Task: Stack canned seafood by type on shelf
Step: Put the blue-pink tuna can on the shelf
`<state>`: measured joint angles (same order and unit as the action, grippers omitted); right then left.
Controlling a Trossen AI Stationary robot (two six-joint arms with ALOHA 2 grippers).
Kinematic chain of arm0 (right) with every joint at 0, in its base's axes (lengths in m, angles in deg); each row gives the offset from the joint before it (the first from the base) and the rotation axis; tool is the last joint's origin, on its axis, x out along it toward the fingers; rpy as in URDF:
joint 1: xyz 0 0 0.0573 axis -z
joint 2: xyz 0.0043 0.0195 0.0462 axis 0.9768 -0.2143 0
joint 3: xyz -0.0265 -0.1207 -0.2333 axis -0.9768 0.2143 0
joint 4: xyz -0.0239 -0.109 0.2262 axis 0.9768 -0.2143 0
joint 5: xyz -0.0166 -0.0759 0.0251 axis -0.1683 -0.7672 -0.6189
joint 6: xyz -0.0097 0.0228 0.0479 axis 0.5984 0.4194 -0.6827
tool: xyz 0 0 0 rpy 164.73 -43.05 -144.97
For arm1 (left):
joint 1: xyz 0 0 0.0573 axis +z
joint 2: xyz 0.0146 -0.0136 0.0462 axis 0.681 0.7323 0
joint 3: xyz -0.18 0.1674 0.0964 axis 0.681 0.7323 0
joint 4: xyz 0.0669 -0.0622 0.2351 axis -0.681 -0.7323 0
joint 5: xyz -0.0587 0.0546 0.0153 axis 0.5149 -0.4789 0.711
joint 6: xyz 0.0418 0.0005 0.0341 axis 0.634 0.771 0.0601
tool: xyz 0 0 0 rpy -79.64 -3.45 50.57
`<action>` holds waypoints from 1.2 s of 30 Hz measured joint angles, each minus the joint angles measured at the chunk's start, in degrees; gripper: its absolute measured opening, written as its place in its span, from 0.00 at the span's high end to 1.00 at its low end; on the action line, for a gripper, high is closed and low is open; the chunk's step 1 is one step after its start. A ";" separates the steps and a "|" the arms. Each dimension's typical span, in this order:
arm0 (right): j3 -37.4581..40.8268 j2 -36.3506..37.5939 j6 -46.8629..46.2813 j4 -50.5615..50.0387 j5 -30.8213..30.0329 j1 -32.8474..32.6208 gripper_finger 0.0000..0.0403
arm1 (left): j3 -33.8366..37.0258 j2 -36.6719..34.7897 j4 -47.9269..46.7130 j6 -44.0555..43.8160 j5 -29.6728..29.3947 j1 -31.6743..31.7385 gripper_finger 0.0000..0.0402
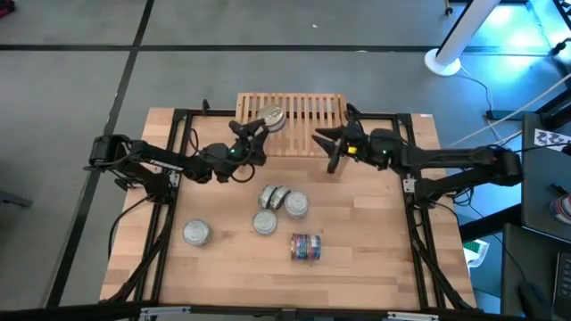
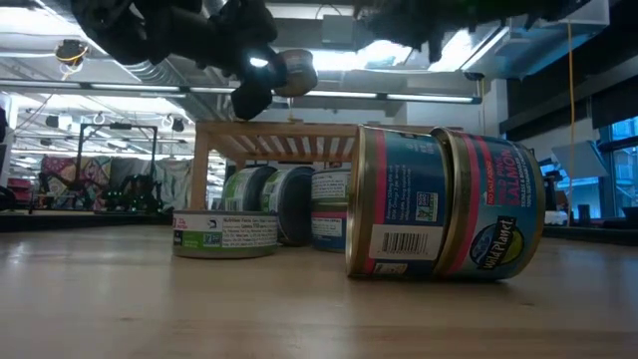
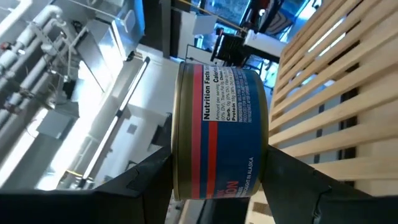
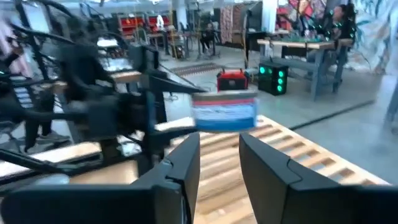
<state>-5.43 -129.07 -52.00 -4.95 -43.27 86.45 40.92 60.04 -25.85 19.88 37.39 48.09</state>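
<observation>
High view: left gripper sits at about 11 o'clock from table centre, over the left end of the shelf, fingers closed on a blue-and-red tin. Left wrist view confirms the hold: the held tin is pinched across its two flat lids, label side out, with the shelf slats close alongside. Judgement: gripping by the lids keeps the round wall from slipping and lets the tin be turned flat onto the slats, so this looks like the placing step for the first tin; nothing rests on the shelf yet as far as I can tell. Right gripper hangs at about 1 o'clock, just off the shelf's front edge; in its wrist view its fingers stand part open with nothing between them, pointing toward the carried tin, likely waiting. Remaining tins on the table: a cluster of at least four silver-lidded tins near centre, one lone tin at about 8 o'clock, and a blue-and-red pair on its side at about 6 o'clock, the same label as the carried one. Surface is a light wood tabletop, inside a black frame. Beyond it: grey floor, a white pole base, and an open workshop with benches in the low view.
</observation>
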 joint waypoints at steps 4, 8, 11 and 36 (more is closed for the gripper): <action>0.00 -1.69 -2.45 0.28 3.20 3.88 0.71 | 0.01 -0.53 -0.04 -2.61 -0.48 -0.81 0.48; 0.00 -3.57 -2.75 1.54 6.99 6.48 0.71 | 0.00 -1.12 -0.01 -4.31 -1.81 -1.96 0.48; 0.00 -5.37 -2.72 4.92 9.66 7.46 0.71 | 0.00 -1.33 0.12 -5.23 -5.15 -3.16 0.48; -11.64 -21.13 -2.43 11.61 21.62 7.27 0.71 | -0.70 -1.31 -7.90 0.04 -18.78 -11.14 0.48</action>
<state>-17.07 -150.20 -54.43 6.66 -21.65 93.72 40.22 58.73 -33.74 19.92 18.62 36.95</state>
